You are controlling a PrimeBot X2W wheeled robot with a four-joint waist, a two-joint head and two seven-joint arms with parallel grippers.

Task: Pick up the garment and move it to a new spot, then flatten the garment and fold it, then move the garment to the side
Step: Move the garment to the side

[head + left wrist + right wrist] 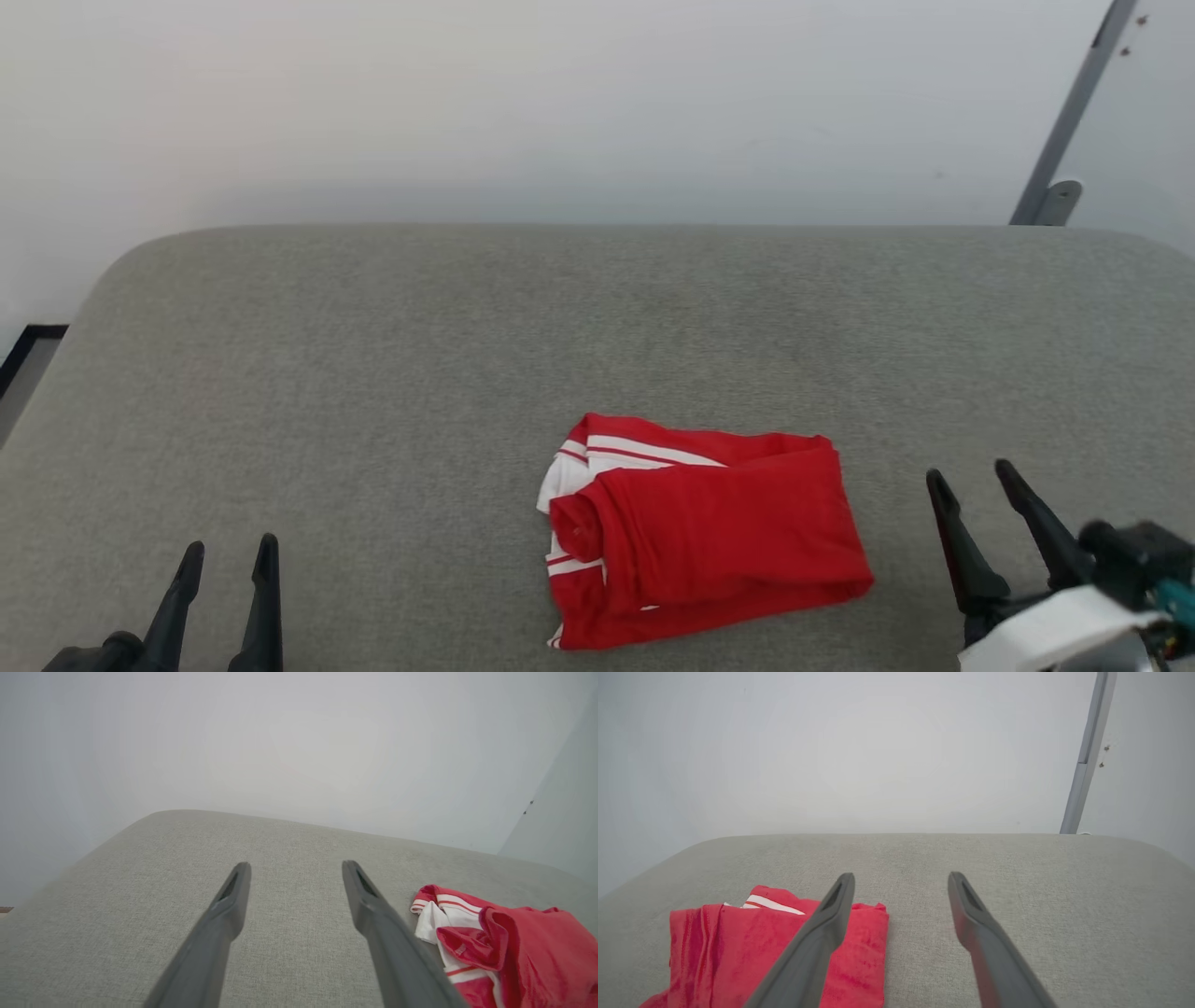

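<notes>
The garment (709, 532), red with white striped trim, lies folded into a compact bundle on the grey cushioned surface (467, 355), a little right of centre near the front. My left gripper (229, 553) stands open at the lower left, well apart from it. At the lower right, my right gripper (974, 475) is open too, just right of the bundle and not touching it. The left wrist view shows the garment (509, 947) to the right of my empty left gripper (295, 868). In the right wrist view the garment (738, 952) lies left of my empty right gripper (900, 878).
A pale wall rises behind the surface. A grey metal pole (1074, 112) leans at the back right; the pole (1085, 756) also appears in the right wrist view. The surface's left edge drops off to dark floor trim (23, 350).
</notes>
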